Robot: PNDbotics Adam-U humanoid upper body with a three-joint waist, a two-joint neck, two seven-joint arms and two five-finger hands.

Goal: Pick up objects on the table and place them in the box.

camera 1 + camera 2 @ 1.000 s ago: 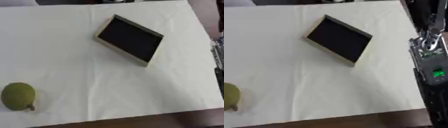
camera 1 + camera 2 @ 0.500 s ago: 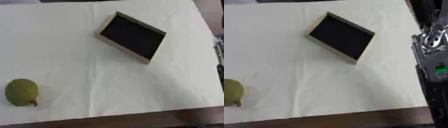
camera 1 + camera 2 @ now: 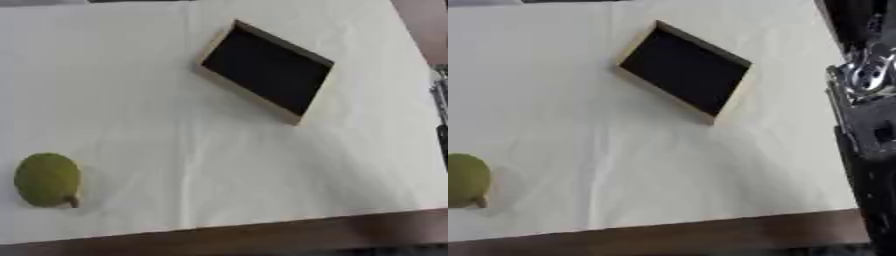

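Fingers unseen; possibly right arm (image 3: 868, 125), pear (image 3: 48, 180) well apart.

The right arm (image 3: 866, 130) shows at three o'clock as a black column. Silver metal joint parts sit on its upper stretch, blurred.

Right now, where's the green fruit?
The green fruit sits near the table's front-left corner in the left eye view, on the white cloth, well apart from the box up and to its right.
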